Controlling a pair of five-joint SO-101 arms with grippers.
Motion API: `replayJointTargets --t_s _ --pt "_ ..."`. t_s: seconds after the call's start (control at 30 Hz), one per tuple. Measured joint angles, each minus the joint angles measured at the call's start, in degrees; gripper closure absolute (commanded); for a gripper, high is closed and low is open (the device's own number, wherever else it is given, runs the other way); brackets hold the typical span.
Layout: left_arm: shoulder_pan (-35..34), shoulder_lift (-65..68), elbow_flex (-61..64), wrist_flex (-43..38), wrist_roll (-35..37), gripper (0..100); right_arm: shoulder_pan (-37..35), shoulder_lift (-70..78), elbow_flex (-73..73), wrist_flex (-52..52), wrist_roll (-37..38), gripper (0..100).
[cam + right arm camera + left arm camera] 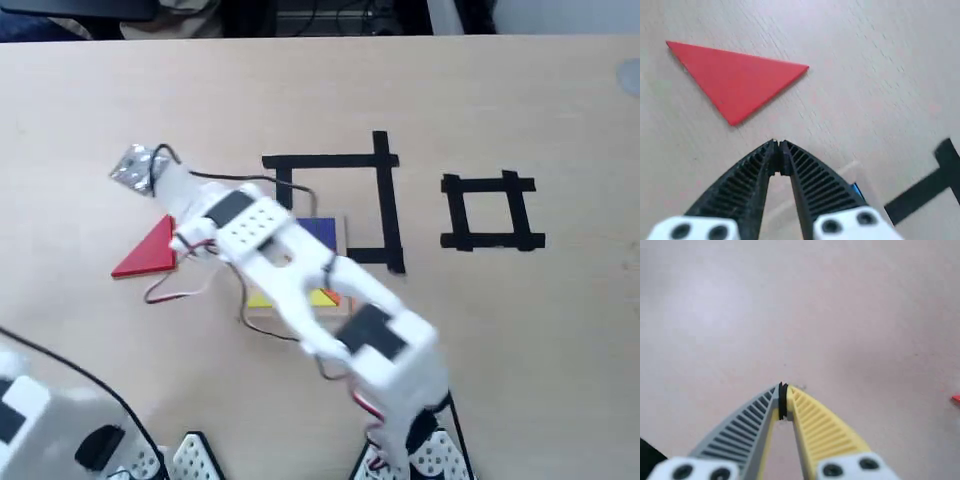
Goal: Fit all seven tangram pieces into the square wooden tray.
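Note:
A large red triangle (148, 252) lies flat on the table, left of the square wooden tray (343, 232). The tray holds a blue piece (318, 230) and a yellow piece (325, 297); the right arm (290, 265) hides the rest of it. My right gripper (778, 145) has black fingers, shut and empty, hovering between the red triangle (737, 82) and a corner of the tray (842, 172). A blue edge (856, 190) shows in that corner. My left gripper (782, 388), with one grey and one yellow finger, is shut over bare table.
Two black tape squares mark the table, a larger one (385, 200) around the tray's far side and a smaller one (490, 212) to the right. The left arm (30, 410) sits at the near left corner. A red sliver (956, 399) shows at the left wrist view's edge.

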Motion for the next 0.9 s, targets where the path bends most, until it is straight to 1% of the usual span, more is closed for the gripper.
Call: replayJointTargets --t_s 0.17,0.3,0.4,0.5,0.6,0.77,0.9 --pt "-4.9 -4.2 15.6 -8.4 1.8 97 -3.9 15.3 -16.4 0.3 0.0 98.7" --pt "-8.7 -9.8 26.2 -15.1 2.1 97 -5.1 24.6 -30.4 4.3 0.1 98.7" --pt "-10.1 -14.9 33.8 -19.4 2.3 97 -4.8 30.6 -41.0 8.4 0.1 98.7" --pt "-10.1 -19.7 42.0 -24.2 2.3 97 -5.0 36.7 -50.5 13.7 -0.1 98.7" --pt "-9.3 -23.6 49.3 -28.1 2.9 97 -5.0 41.5 -60.7 21.5 -0.1 98.7" --pt "-4.4 -26.2 55.6 -29.5 3.3 97 -5.0 48.0 -76.2 37.5 0.0 98.7" --pt "-3.6 -26.4 56.5 -29.5 3.3 97 -4.0 52.1 -85.8 46.0 0.0 98.7"
